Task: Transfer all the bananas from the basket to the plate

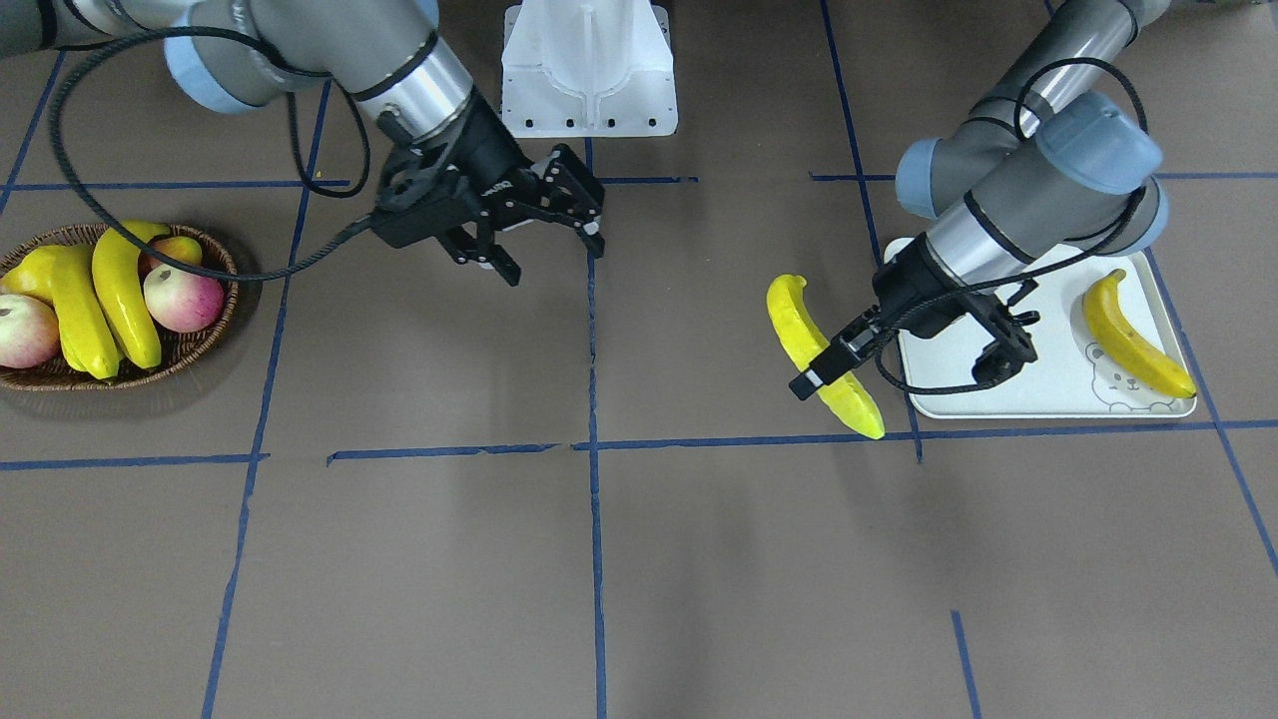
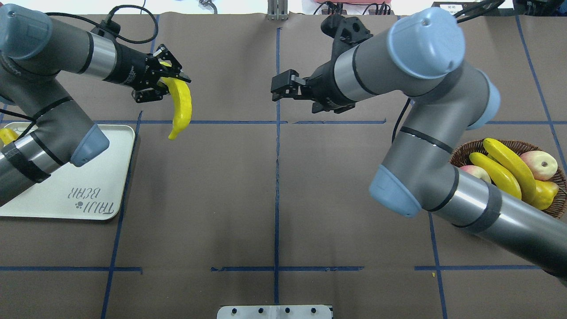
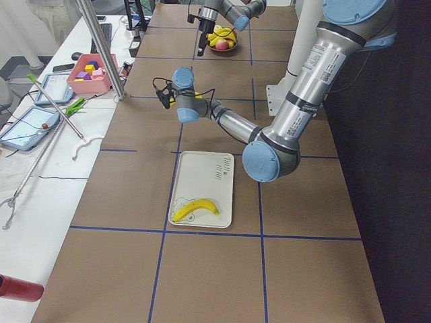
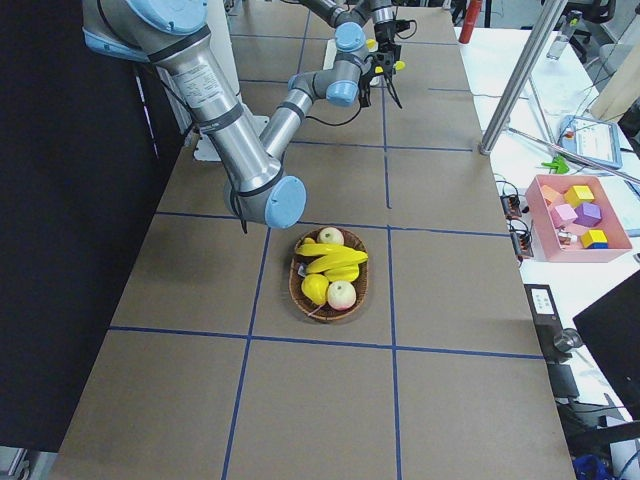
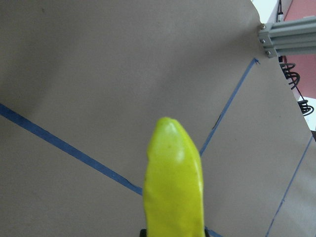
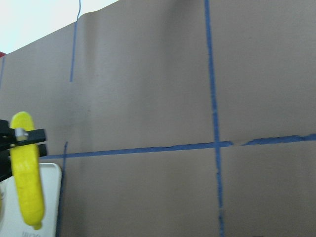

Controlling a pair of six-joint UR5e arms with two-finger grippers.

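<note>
Left gripper clamps the glossy curved yellow banana near one end, rest hanging below; judged light, slick, steadier gripped mid-body; right gripper spread, empty.

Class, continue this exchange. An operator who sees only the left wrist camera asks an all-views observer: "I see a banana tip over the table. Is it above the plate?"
Observer: No. The left gripper holds the banana beside the plate, outside its edge.
Operator: Is anything on the plate?
Observer: One more banana, by the bear drawing.
Operator: And the basket?
Observer: Two bananas lie in it.
</note>
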